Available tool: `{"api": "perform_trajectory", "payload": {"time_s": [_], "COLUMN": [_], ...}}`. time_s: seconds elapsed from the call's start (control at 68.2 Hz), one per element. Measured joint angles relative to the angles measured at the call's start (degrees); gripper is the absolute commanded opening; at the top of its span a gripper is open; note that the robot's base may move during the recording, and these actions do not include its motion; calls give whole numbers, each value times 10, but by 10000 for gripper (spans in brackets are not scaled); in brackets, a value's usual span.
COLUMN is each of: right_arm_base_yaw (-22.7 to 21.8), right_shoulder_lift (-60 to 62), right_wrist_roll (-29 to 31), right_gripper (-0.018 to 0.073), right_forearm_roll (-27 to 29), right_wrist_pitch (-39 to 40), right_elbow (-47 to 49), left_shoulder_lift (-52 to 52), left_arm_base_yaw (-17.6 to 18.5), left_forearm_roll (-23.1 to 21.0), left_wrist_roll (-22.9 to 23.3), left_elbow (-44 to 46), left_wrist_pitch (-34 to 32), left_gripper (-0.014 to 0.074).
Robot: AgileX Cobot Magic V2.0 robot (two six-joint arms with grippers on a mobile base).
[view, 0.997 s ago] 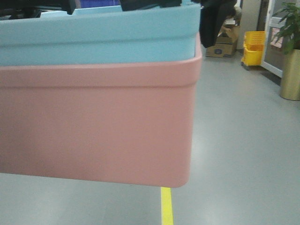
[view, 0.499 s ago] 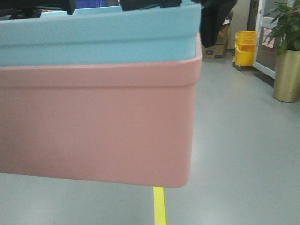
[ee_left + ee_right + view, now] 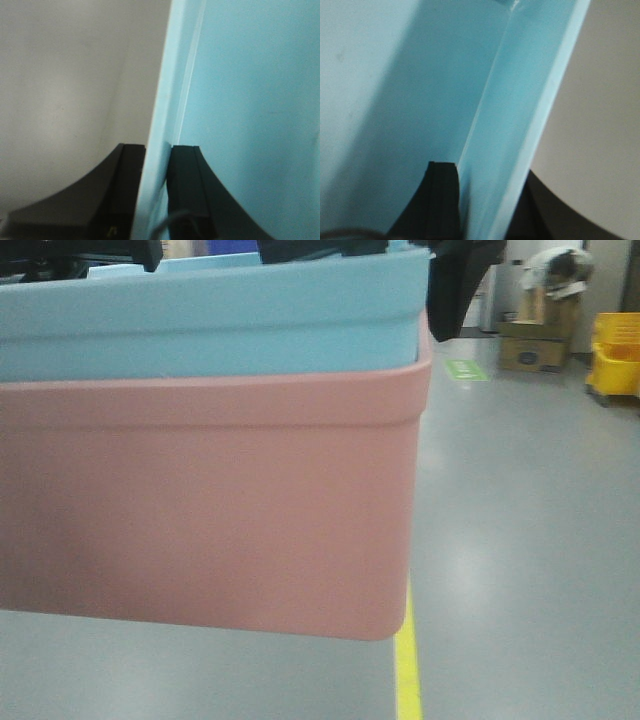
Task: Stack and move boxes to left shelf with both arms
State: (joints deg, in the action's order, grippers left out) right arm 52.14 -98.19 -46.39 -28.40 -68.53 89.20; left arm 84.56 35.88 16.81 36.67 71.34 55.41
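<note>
Boxes are stacked, we judge, the light blue box [image 3: 200, 320] nested in the pink box [image 3: 200, 520] above the floor [image 3: 520, 540], our left claw [image 3: 156, 165] and right claw [image 3: 487, 200] each clamped on 1 blue wall, left shelf unseen, delivery not yet done.

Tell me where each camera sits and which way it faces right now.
Front view: sits behind the lifted stack, facing forward over the floor; the pink bin with the light blue bin nested inside fills most of it; black arm parts at the top edge.
Left wrist view: looks along the left gripper, a finger on each side of the blue bin's wall.
Right wrist view: looks along the right gripper, likewise clamping a blue wall.
Shared: all three views show the light blue bin.
</note>
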Motion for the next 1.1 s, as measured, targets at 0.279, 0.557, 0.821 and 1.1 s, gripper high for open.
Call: {"api": "perform_trajectory", "payload": {"time_s": [0.279, 0.557, 0.821, 1.1], "right_arm_base_yaw": [0, 0, 0, 0], "right_shoulder_lift": [0, 0, 0, 0], "right_wrist_roll": [0, 0, 0, 0], "right_gripper": [53, 53, 53, 53], "right_forearm_roll": [0, 0, 0, 0], "right_wrist_pitch": [0, 0, 0, -1], "right_elbow": [0, 0, 0, 0], "left_shoulder_lift": [0, 0, 0, 0], "left_arm_base_yaw": [0, 0, 0, 0], "left_forearm_roll": [0, 0, 0, 0], "left_wrist_roll": [0, 0, 0, 0], "left_elbow": [0, 0, 0, 0], "left_wrist_pitch": [0, 0, 0, 0], "left_gripper": [-10, -10, -10, -10]}}
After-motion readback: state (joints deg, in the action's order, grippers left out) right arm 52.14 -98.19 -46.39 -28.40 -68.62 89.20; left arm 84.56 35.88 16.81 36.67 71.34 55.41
